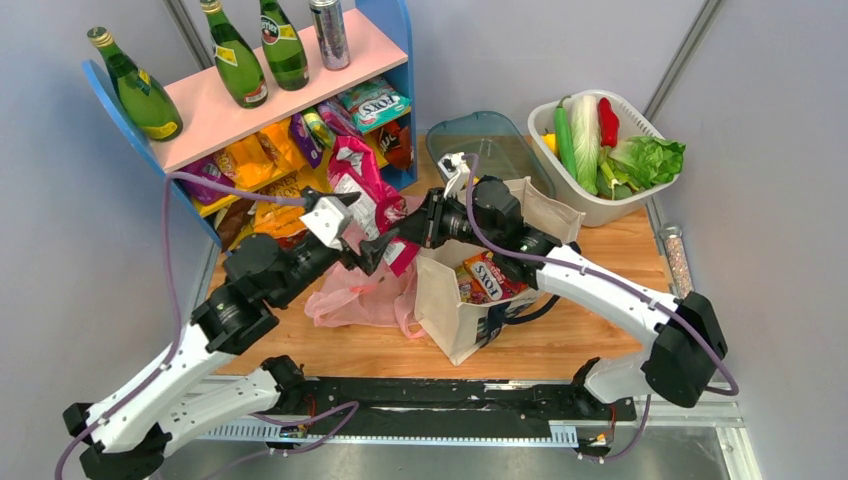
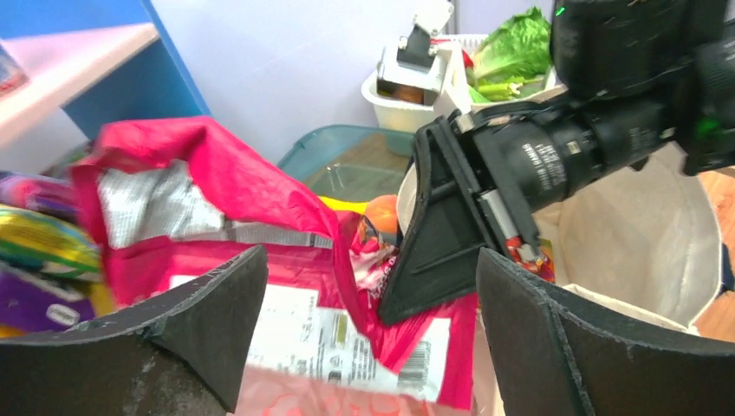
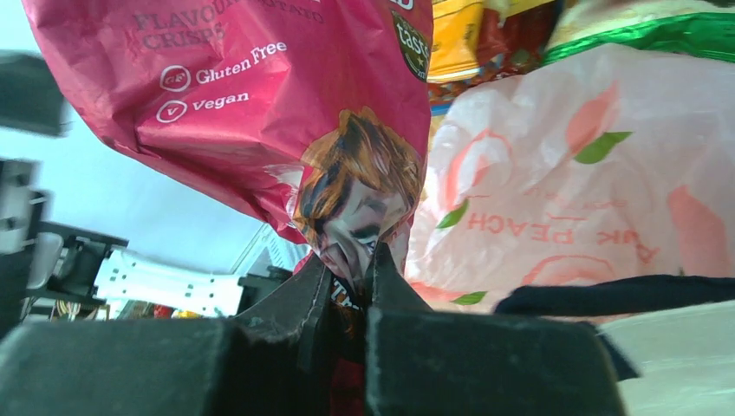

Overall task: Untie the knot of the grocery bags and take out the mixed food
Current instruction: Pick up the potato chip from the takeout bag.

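Note:
My right gripper (image 1: 392,247) is shut on the lower corner of a magenta crisp packet (image 1: 361,188) and holds it in the air left of the cream canvas tote (image 1: 450,305); the pinch shows in the right wrist view (image 3: 360,260), with the packet (image 3: 260,95) above it. My left gripper (image 1: 352,243) is open beside the packet, its jaws wide on either side of it (image 2: 368,273), not touching. The pink plastic bag (image 1: 355,297) lies crumpled on the table below; its knot is hidden. A few snack packets (image 1: 487,277) lie in the tote.
A white basket (image 1: 592,205) at the back right holds cucumber, pale cabbage, red pepper and lettuce. A blue and pink shelf (image 1: 250,100) with green bottles and snack packets stands at the back left. A clear teal bin stands behind the tote.

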